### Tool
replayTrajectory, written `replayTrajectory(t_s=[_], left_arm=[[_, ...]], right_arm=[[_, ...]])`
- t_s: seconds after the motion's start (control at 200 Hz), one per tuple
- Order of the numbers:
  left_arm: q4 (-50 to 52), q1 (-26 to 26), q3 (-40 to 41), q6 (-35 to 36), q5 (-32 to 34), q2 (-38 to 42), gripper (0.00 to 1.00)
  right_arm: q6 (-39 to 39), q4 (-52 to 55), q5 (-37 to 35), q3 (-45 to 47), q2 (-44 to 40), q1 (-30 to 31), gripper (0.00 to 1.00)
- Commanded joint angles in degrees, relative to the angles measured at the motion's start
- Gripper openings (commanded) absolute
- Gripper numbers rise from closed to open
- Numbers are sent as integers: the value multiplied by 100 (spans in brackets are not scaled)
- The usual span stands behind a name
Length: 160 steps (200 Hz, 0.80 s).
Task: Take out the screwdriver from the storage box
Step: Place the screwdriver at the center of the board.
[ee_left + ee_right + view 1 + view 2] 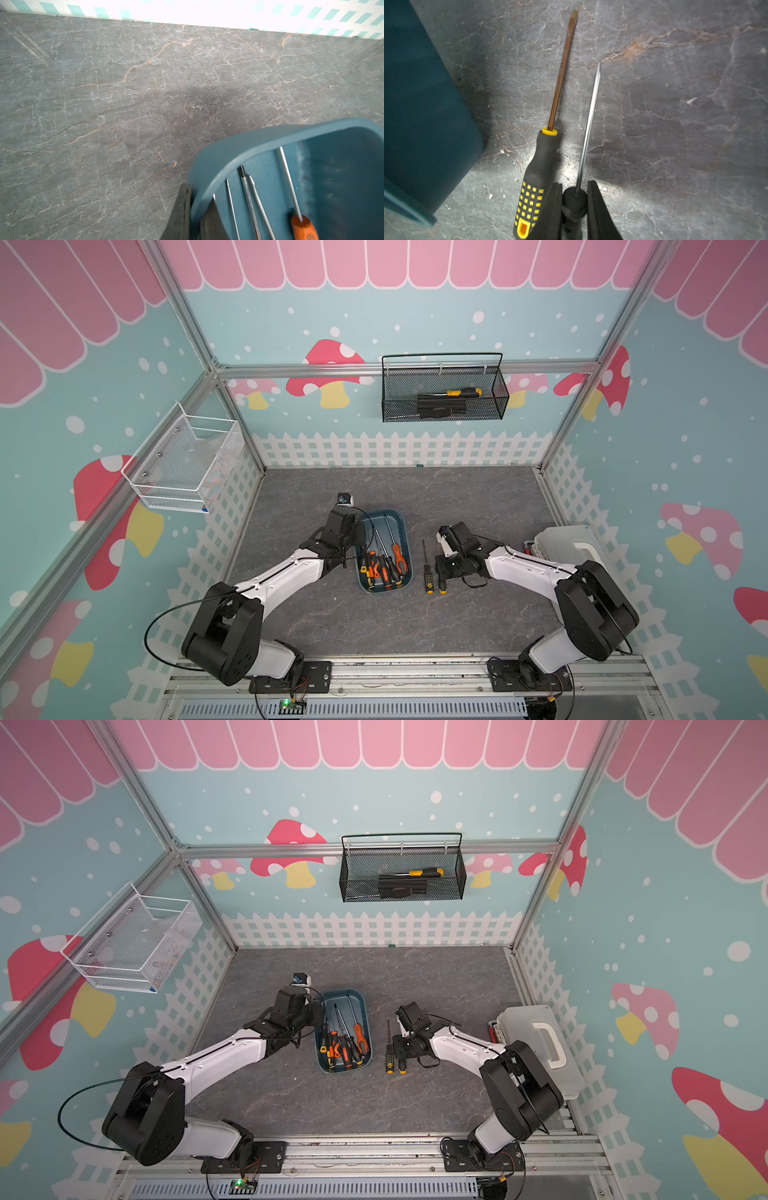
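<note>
The dark teal storage box (382, 512) (345, 992) lies mid-table in both top views, with several orange-and-black screwdrivers (388, 560) inside. My left gripper (358, 540) (197, 209) is shut on the box's left wall, one finger outside and one inside. Right of the box, a yellow-and-black screwdriver (428, 577) (537, 172) lies on the table. Beside it my right gripper (445, 569) (575, 205) is shut on the black handle of a thin silver-shafted screwdriver (588, 124). Whether that one rests on the table or hangs just above it I cannot tell.
A black wire basket (444, 406) holding a yellow-handled tool hangs on the back wall. A white mesh basket (183, 472) hangs on the left wall. A whitish case with a handle (569, 547) stands at the table's right edge, behind my right arm.
</note>
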<state>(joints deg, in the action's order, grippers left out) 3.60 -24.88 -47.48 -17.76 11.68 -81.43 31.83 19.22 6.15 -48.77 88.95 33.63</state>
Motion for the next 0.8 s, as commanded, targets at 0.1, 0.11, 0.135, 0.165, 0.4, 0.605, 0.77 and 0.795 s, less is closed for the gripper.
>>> replayTrajectory(t_s=[0.1,0.11,0.135,0.165,0.4,0.605,0.77,0.795], left_arm=[[-294,-1,55,18,-38,183,0],[-290,-6,55,18,-38,190,0],[-290,-3,56,18,-37,197,0],[-289,-5,55,20,-35,194,0],[-255,-2,29,53,-15,204,0],[-236,-12,22,69,-12,191,0],[-232,-7,11,71,-13,174,0],[-236,-7,7,71,-8,171,0]], right_arm=[[35,-40,165,-193,178,-49,0],[40,-34,167,-203,189,-49,0],[48,-46,182,-216,208,-63,0],[46,-53,203,-224,227,-59,0],[59,-75,327,-266,360,-115,0],[88,-140,451,-232,421,-188,0],[109,-205,572,-244,493,-216,0],[110,-201,589,-252,506,-224,0]])
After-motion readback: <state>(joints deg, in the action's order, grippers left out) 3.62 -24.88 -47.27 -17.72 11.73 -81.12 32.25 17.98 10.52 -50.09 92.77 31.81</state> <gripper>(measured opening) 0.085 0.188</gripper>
